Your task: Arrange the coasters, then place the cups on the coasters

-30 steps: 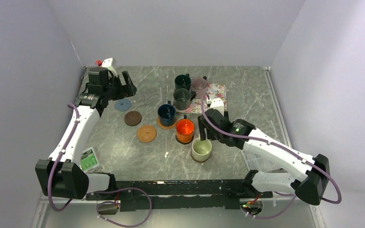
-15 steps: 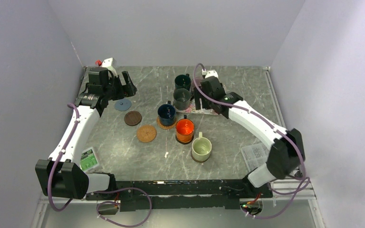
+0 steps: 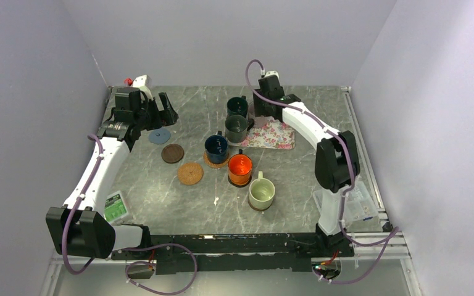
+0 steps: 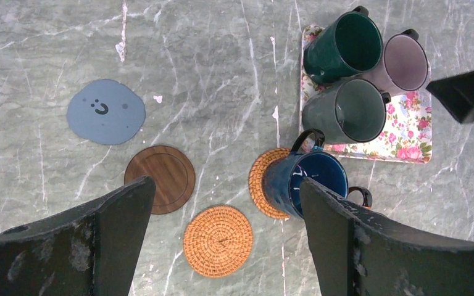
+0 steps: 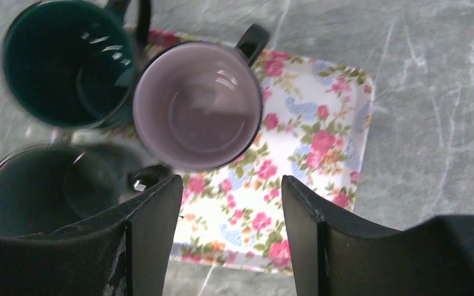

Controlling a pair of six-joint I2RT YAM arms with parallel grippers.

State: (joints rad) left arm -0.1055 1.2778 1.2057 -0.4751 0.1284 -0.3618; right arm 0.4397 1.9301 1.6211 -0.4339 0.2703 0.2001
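Observation:
Three coasters lie bare: a grey-blue one [image 4: 106, 111], a dark brown one [image 4: 160, 179] and a tan woven one [image 4: 218, 232]. The navy cup [image 4: 311, 182] stands on a second woven coaster [image 4: 262, 182]. In the top view the orange cup [image 3: 240, 169] and the cream cup [image 3: 261, 194] each sit on a coaster. The mauve cup [image 5: 197, 105], dark green cup [image 5: 62, 61] and dark grey cup [image 5: 37, 185] crowd together at the floral mat [image 5: 308, 154]. My right gripper [image 5: 231, 203] hovers open just beside the mauve cup. High over the bare coasters, my left gripper [image 4: 226, 188] is wide open and empty.
A small green-and-white card [image 3: 115, 206] lies near the left arm's base. A clear packet [image 3: 358, 203] sits at the right edge. A white and red piece sits on the left arm's wrist. Grey walls close in the table on three sides.
My right arm swung from beside the cream cup to the back of the table over the mauve cup, and its jaws narrowed a little. The left arm and all cups stayed put.

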